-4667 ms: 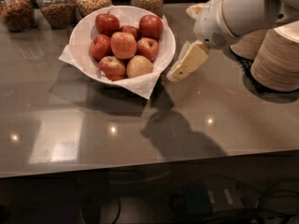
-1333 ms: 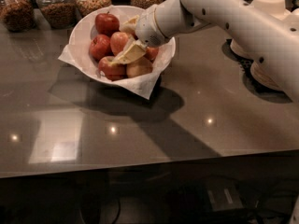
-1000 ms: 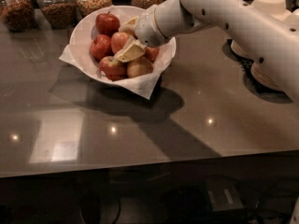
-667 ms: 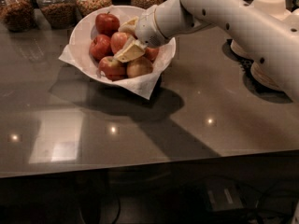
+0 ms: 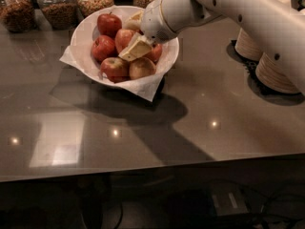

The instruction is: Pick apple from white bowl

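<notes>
The white bowl (image 5: 83,30) stands at the back left of the dark counter. It is lined with white paper whose corners stick out past the rim. It holds several red and yellow-red apples, among them one at the back (image 5: 108,23) and one at the front (image 5: 114,67). My gripper (image 5: 129,38) reaches in from the right on the white arm (image 5: 228,4). It is down inside the bowl, among the middle apples and against one of them (image 5: 123,36). The arm hides the bowl's back right part.
Several glass jars of dry food (image 5: 57,6) line the back edge behind the bowl. Stacks of beige paper bowls (image 5: 276,68) stand at the right, partly behind the arm. The counter's front edge (image 5: 152,168) runs across the lower part of the view.
Since 4.7 s ago my gripper has moved left from beside the bowl into it, onto the middle apples. Over the last 1.3 s my arm and gripper have shifted slightly.
</notes>
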### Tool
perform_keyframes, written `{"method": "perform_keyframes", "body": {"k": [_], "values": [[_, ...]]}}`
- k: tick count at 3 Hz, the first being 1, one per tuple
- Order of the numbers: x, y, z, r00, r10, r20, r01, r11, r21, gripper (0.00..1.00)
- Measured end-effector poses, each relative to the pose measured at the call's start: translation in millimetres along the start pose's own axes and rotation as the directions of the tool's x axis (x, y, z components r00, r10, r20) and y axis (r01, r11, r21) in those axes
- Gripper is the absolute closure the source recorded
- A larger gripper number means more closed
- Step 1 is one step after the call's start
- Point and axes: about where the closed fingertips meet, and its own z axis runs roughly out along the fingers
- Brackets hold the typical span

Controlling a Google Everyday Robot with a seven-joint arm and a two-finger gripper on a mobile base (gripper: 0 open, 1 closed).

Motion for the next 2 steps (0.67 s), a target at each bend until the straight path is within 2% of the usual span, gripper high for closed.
{"method": "perform_keyframes", "body": {"k": [1, 2], "values": [[-6, -3, -12, 1.000, -0.018, -0.006, 0.018, 0.9998, 0.004, 1.00], [-15, -9, -28, 0.999, -0.035, 0.016, 0.034, 0.9992, 0.018, 1.00]]}}
